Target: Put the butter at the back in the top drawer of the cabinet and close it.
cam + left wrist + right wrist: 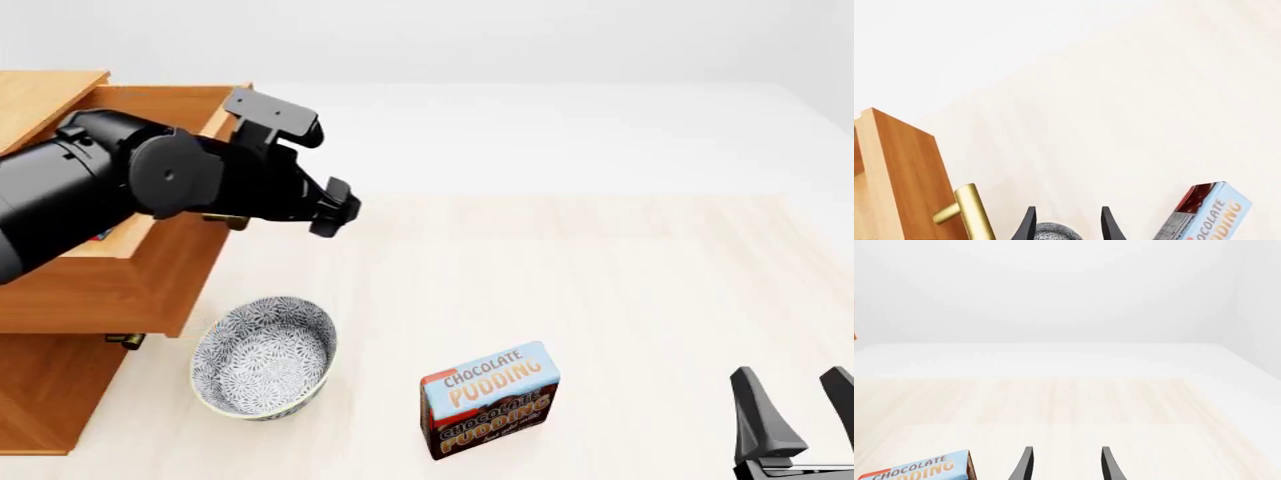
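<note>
The cabinet (pixel 40 400) stands at the left with its top drawer (pixel 94 290) pulled out. My left arm lies across the drawer, and my left gripper (pixel 334 207) hangs open and empty just past the drawer's front corner. In the left wrist view the left gripper (pixel 1066 212) is beside the drawer front (pixel 907 170) and its brass handle (pixel 964 210). The butter is almost wholly hidden; only a small coloured sliver (pixel 102 236) shows inside the drawer under the arm. My right gripper (pixel 790 380) stands open and empty at the near right, as the right wrist view (pixel 1066 452) confirms.
A patterned grey bowl (pixel 263 357) sits in front of the cabinet, below the left gripper (pixel 1051 232). A chocolate pudding box (pixel 490 398) stands upright near the table's front middle (pixel 1207 212) (pixel 917 470). A lower drawer's handle (pixel 123 340) pokes out under the open drawer.
</note>
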Action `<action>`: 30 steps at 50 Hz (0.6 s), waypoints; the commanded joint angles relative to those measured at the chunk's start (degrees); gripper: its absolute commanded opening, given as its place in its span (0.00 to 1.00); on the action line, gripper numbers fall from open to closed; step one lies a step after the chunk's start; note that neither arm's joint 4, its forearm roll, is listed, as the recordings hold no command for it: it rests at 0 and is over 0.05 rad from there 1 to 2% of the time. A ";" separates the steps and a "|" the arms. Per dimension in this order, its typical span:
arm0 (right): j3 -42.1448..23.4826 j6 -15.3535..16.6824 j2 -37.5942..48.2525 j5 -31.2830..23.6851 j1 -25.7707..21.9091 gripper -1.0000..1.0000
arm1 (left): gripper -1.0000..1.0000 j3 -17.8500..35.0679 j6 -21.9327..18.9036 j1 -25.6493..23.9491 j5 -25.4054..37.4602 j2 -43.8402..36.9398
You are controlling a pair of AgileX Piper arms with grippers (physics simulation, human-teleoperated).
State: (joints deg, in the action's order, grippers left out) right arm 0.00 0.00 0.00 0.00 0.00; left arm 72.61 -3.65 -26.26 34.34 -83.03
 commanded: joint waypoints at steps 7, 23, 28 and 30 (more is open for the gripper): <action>0.00 0.00 0.00 0.00 0.00 1.00 | 1.00 -3.74 0.68 2.65 -0.48 -1.11; 0.00 0.00 0.00 0.00 0.00 1.00 | 1.00 -6.97 0.21 5.59 -1.86 0.66; 0.00 0.00 0.00 0.00 0.00 1.00 | 1.00 -7.95 0.23 6.01 -2.37 0.73; 0.00 0.00 0.00 0.00 0.00 1.00 | 1.00 -8.03 0.30 6.19 -2.33 0.79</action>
State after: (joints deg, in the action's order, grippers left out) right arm 0.00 0.00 0.00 0.00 0.00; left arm 68.68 -3.97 -21.60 32.19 -80.17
